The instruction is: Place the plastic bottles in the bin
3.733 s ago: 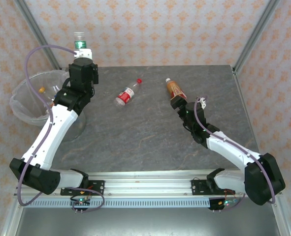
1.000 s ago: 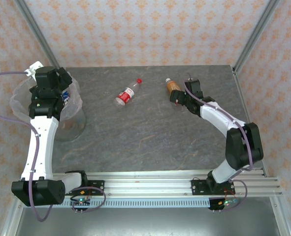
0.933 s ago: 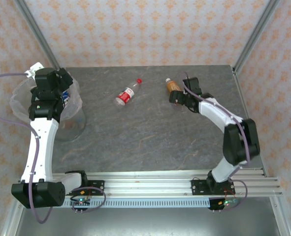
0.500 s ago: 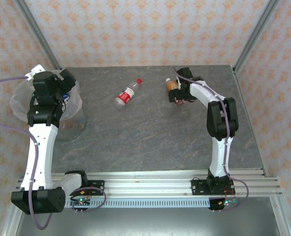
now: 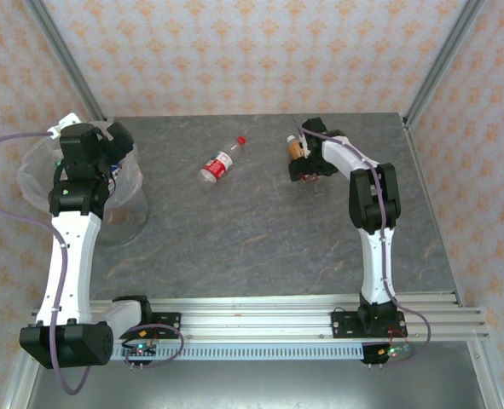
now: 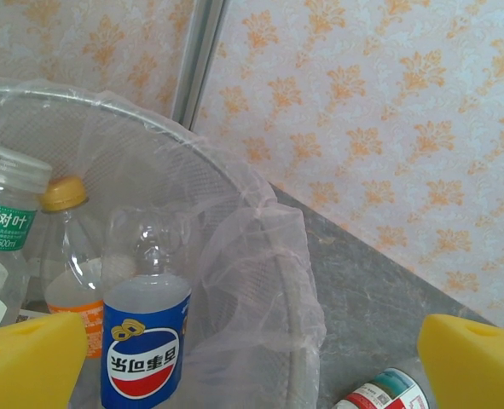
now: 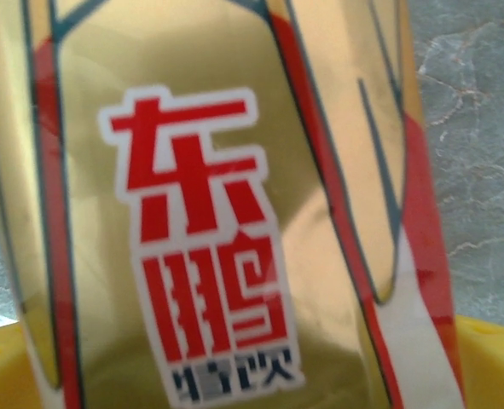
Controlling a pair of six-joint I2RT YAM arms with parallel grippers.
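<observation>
Left gripper (image 6: 252, 365) is held spread wide over the bin (image 5: 37, 183) at the table's (image 5: 260, 239) left edge, with a blue-label bottle (image 6: 145, 341) stood inside. The gold-label bottle (image 7: 217, 196) is bracketed by the right gripper (image 7: 247, 375) near the far edge; whether it's actually squeezed can't be told. A red-label bottle (image 5: 220, 162) is seen lying between them, open slab all round.

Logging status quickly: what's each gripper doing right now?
Left gripper: open, empty, at the bin.
Right gripper: straddling the gold-labelled bottle; clamped or not, cannot tell.
</observation>
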